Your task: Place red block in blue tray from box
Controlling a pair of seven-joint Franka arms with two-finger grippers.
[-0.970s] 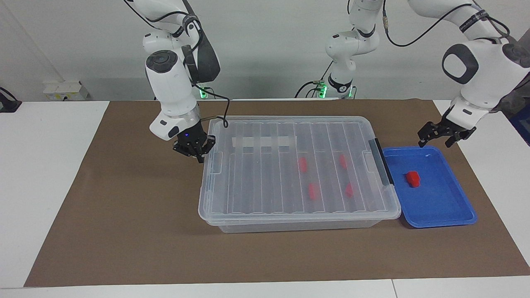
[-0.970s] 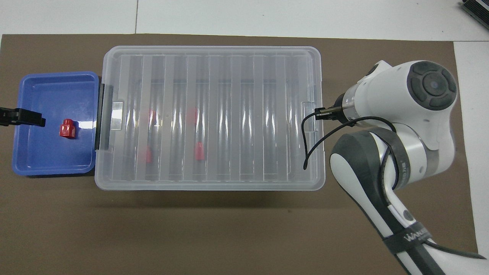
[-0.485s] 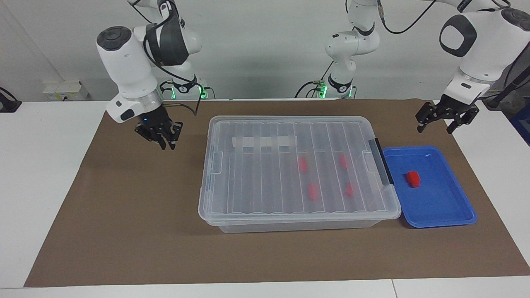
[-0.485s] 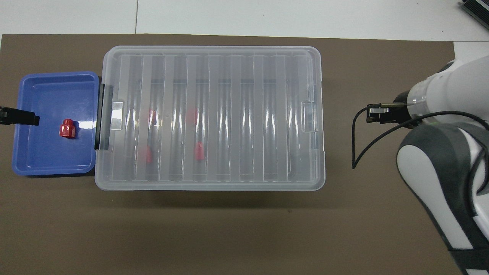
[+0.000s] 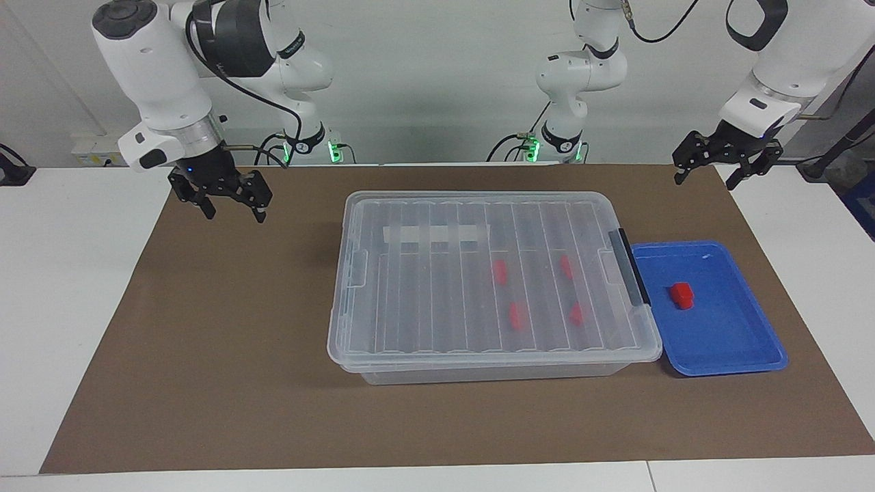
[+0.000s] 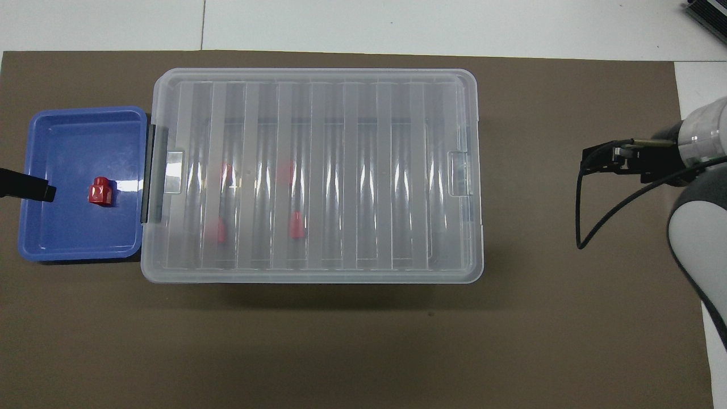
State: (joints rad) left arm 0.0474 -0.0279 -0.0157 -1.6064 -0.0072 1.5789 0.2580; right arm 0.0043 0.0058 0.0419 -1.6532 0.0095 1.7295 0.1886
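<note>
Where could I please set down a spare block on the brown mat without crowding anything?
The brown mat is bare between the box and the right arm's end, and in the strip along the edge farthest from the robots. It is crowded where the blue tray, holding a red block, abuts the box's black latch.

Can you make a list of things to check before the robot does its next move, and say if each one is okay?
1. Red block lying in the blue tray: ok.
2. Lid closed on the box: ok.
3. Four other red blocks inside the box: ok.
4. Left gripper empty, jaws open, up over the blue tray: ok.
5. Right gripper empty, jaws open, over the bare mat: ok.
</note>
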